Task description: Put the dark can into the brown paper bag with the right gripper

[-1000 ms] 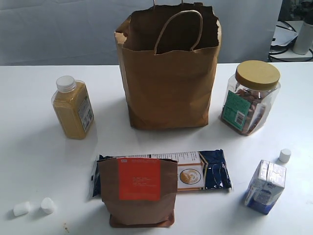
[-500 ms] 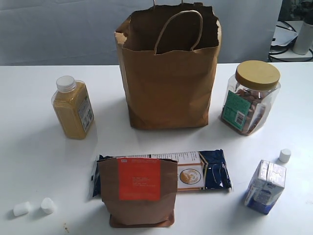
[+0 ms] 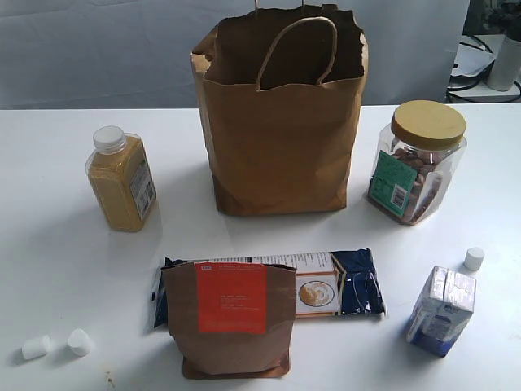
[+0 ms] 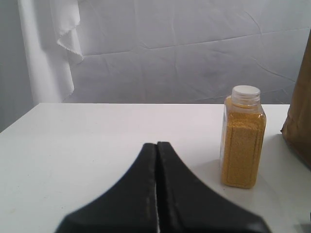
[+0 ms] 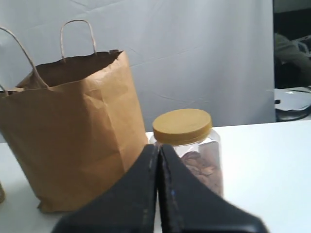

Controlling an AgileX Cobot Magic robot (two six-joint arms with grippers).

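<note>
The right gripper [image 5: 158, 145] is clenched shut on nothing, its tips in front of the jar [image 5: 187, 141]. The left gripper [image 4: 156, 144] is clenched empty too, near the bottle [image 4: 242, 138]. The bag [image 3: 281, 138] stands upper centre of the exterior frame, with the jar at its right. The can shows in no view, so I cannot tell where it lies.

white table [image 3: 57, 261] | creased pale-grey cloth backdrop [image 3: 98, 49] behind it | dark cluttered corner [image 3: 482, 18] far right
</note>
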